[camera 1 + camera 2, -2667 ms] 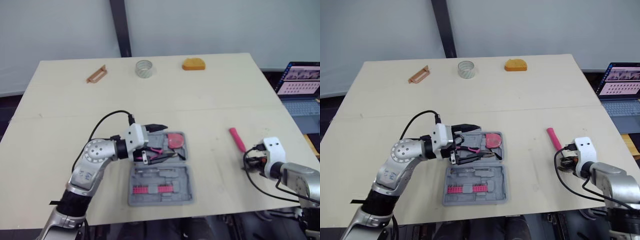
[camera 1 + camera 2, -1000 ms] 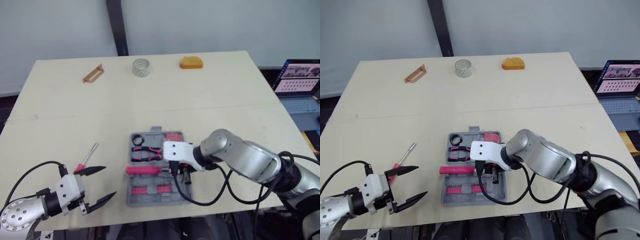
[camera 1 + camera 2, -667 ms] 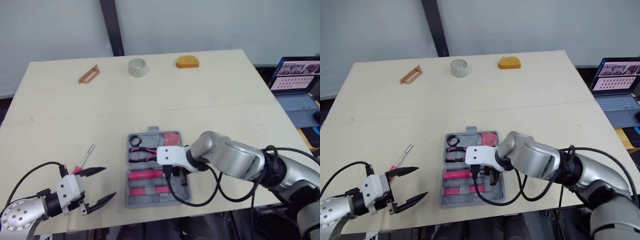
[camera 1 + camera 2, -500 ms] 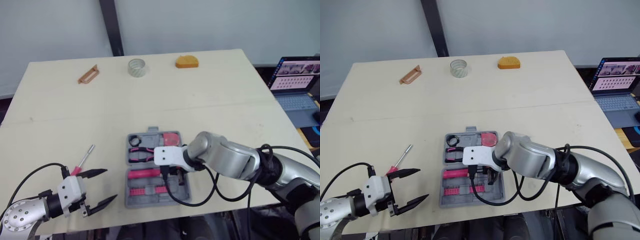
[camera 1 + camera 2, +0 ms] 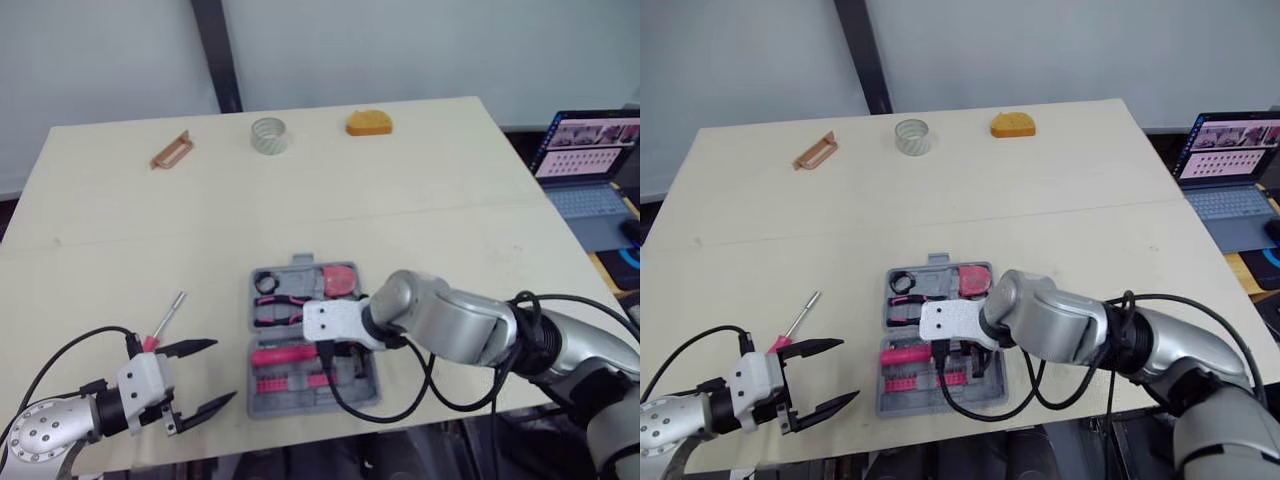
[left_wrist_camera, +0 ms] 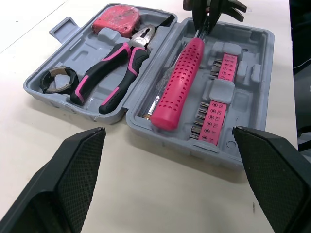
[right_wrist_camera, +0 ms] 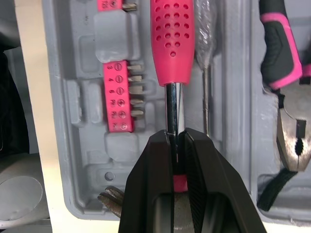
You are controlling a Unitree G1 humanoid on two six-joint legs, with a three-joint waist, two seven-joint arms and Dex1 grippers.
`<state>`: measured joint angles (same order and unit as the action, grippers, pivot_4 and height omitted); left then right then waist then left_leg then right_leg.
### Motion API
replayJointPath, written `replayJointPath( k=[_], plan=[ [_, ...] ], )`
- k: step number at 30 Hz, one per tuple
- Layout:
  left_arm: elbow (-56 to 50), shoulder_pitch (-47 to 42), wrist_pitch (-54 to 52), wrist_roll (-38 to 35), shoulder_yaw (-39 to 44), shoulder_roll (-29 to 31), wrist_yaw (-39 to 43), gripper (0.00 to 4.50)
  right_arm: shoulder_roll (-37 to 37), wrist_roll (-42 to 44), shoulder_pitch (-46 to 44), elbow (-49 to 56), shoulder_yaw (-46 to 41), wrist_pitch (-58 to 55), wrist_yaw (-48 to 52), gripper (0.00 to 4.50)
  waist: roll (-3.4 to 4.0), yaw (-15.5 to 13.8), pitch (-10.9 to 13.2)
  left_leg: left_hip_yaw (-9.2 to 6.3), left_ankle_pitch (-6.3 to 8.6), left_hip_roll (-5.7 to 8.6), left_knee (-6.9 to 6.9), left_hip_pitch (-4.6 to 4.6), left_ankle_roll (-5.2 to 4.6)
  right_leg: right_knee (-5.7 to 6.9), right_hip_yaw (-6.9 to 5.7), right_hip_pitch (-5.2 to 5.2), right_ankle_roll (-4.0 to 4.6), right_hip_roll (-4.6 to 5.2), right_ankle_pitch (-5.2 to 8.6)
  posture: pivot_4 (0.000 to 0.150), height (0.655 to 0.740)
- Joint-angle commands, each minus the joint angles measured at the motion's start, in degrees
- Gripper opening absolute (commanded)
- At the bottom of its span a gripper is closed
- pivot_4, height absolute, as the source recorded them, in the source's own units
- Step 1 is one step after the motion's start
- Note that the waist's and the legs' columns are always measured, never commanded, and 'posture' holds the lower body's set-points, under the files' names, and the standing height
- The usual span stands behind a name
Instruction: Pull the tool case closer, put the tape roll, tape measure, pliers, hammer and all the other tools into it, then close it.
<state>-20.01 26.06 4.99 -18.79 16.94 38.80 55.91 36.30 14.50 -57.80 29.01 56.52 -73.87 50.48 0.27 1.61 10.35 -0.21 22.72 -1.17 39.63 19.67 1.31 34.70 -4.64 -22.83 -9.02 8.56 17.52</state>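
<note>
Off the bare wood to the right of the case, where it lay under three seconds ago, the pink-handled hammer (image 6: 182,77) now rests inside the case's near half, and the left arm that hung over the case then has drawn back to the near left corner.

The pale table (image 5: 400,200) is mostly bare: a wide open band runs between the case and the far edge, and more clear surface lies to the right of the case. Off the table's right side, a laptop (image 5: 585,150) stands with its screen lit. The grey tool case (image 5: 285,402) lies open and flat close to the near edge, about midway across.

Reaching in from the right, the right gripper (image 7: 175,138) has its two black fingers clamped on the hammer's steel shaft just below the pink grip. The handle lies at a slant across the tray beside the pink bit strips (image 6: 214,104), its butt end by the left end wall. To the left of the case, the left gripper (image 5: 227,369) hangs by the near edge with its fingers spread wide and holding nothing.

In the case's far half sit the pliers (image 6: 114,68), a red tape measure (image 6: 116,13) and a black ring (image 6: 58,80). A screwdriver (image 5: 167,318) lies on the table just beside the left gripper. Along the far edge, well apart from the case, stand a brown handle-shaped piece (image 5: 171,150), the tape roll (image 5: 268,135) and an orange block (image 5: 369,122).
</note>
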Motion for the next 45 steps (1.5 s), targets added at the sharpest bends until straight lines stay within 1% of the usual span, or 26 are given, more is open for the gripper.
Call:
replayJointPath(
  k=[1, 13, 23, 45],
  plan=[
    [-1.4, 0.5, 0.4, -0.4, 0.1, 0.3, 0.0, 4.5, -0.6, -0.6, -0.2, 1.6, 0.1, 0.9, -0.7, 0.06, 0.0, 0.0, 0.0, 0.0, 0.0, 0.0, 0.0, 0.0, 0.0, 0.0, 0.0, 0.0, 0.0, 0.0, 0.0, 0.15, 0.74],
    [-1.7, 0.8, 0.0, -0.4, 0.4, 0.5, -0.3, 4.5, -0.8, -2.6, 1.0, 0.2, 2.7, 2.2, -1.4, 0.06, 0.0, 0.0, 0.0, 0.0, 0.0, 0.0, 0.0, 0.0, 0.0, 0.0, 0.0, 0.0, 0.0, 0.0, 0.0, 0.15, 0.74],
    [-0.8, 0.0, 0.3, -0.1, 0.0, 0.5, -0.4, 4.5, 0.6, -3.2, 1.9, 0.3, 2.4, 2.5, -1.0, 0.06, 0.0, 0.0, 0.0, 0.0, 0.0, 0.0, 0.0, 0.0, 0.0, 0.0, 0.0, 0.0, 0.0, 0.0, 0.0, 0.15, 0.74],
    [-0.4, 0.0, 0.6, 0.2, -0.4, 0.0, -0.3, 4.5, -1.5, -4.1, 2.7, -1.7, 2.2, 3.2, -1.5, 0.06, 0.0, 0.0, 0.0, 0.0, 0.0, 0.0, 0.0, -0.01, 0.0, 0.01, -0.01, 0.0, 0.0, 0.0, 0.0, 0.15, 0.74]
  ],
)
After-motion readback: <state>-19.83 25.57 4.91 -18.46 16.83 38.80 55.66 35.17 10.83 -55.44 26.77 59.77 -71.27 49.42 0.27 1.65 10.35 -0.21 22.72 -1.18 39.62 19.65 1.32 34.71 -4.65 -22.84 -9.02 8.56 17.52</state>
